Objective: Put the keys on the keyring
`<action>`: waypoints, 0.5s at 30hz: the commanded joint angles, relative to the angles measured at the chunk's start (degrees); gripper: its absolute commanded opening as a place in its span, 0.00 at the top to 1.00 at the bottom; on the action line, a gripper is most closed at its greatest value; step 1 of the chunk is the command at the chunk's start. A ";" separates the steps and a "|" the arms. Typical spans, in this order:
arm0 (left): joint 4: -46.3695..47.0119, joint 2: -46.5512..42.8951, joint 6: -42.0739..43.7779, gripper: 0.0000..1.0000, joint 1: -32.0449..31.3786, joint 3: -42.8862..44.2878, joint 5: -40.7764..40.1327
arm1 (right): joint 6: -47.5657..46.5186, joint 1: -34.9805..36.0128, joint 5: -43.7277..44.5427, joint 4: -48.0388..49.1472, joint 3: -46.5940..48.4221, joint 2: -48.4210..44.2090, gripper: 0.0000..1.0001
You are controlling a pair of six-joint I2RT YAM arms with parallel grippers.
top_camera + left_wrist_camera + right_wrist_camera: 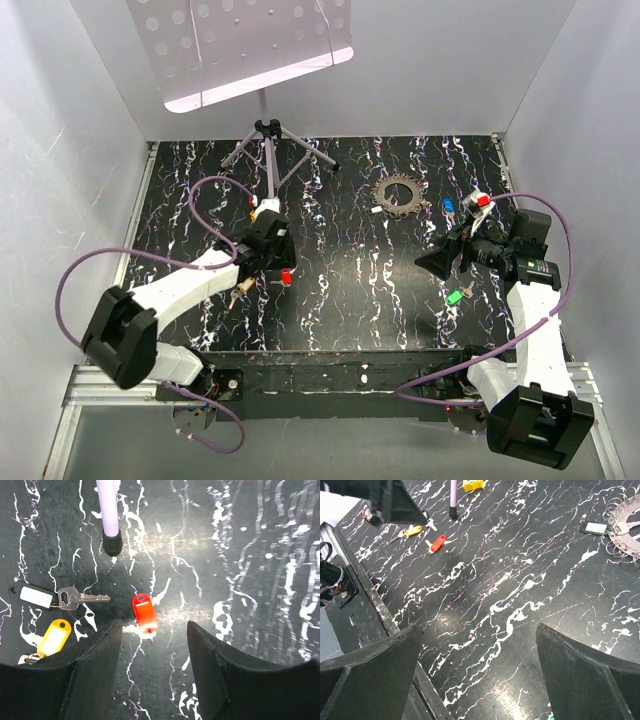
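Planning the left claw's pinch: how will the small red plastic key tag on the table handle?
The small red plastic key tag lies flat and thin on the black marbled table, so it will probably be hard to get under. It looks glossy and light, likely sliding if nudged. Flat-sided, it should not roll.

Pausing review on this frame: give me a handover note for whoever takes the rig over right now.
Left claw open, empty, just short of the red-tagged key.
Right claw open, empty, near the green-tagged key.
Silver key with white tag and yellow-tagged key lie beside the left claw; blue-tagged key lies beyond the right claw.
Keyring sits mid-table, far side.
Done: nothing gripped; these keys lie loose.
To do: thread each onto the keyring.
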 commanded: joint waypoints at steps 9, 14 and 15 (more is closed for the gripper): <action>-1.18 -8.62 -4.05 0.56 -1.94 -8.26 5.82 | -0.98 0.35 -0.88 -0.10 0.82 -0.04 0.00; 0.05 -5.72 -4.32 0.60 -2.30 -8.44 5.73 | -1.07 0.34 -0.79 -0.10 0.64 0.13 0.00; 0.23 -5.19 -4.23 0.60 -2.47 -8.27 5.73 | -1.07 0.35 -0.79 -0.19 0.73 0.22 0.00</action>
